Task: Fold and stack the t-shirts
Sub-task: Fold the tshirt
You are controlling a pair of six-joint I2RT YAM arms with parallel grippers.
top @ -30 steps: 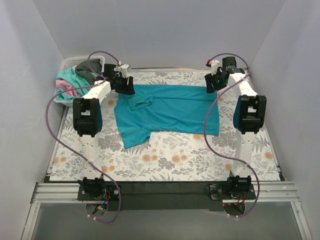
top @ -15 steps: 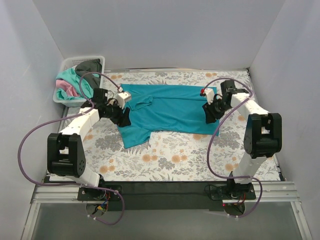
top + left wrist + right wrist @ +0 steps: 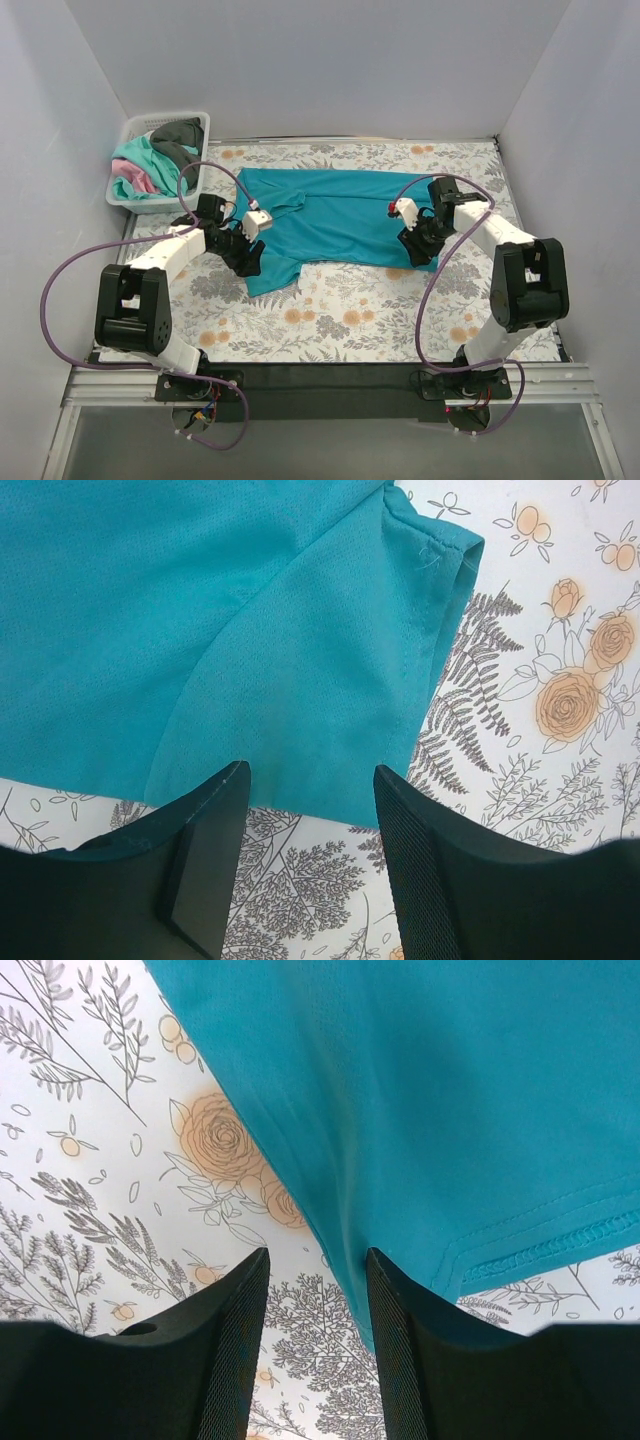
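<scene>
A deep teal-blue t-shirt (image 3: 335,222) lies spread flat across the middle of the floral table cover. My left gripper (image 3: 250,252) is open and empty at the shirt's left edge near the sleeve. In the left wrist view the teal sleeve (image 3: 300,680) lies just beyond the open fingers (image 3: 215,840). My right gripper (image 3: 415,245) is open at the shirt's right hem corner. In the right wrist view the hem (image 3: 480,1160) runs down between the fingertips (image 3: 245,1330). Mint-green, pink and dark grey shirts (image 3: 155,155) lie bunched in a basket.
A white laundry basket (image 3: 135,195) stands at the back left corner. White walls close in the table on three sides. The floral cover (image 3: 350,320) lies in front of the shirt. Purple cables loop from both arms.
Both arms have swung forward from the shirt's far edge to its near side corners. The shirt's top edge has settled flat. Both grippers are open.
</scene>
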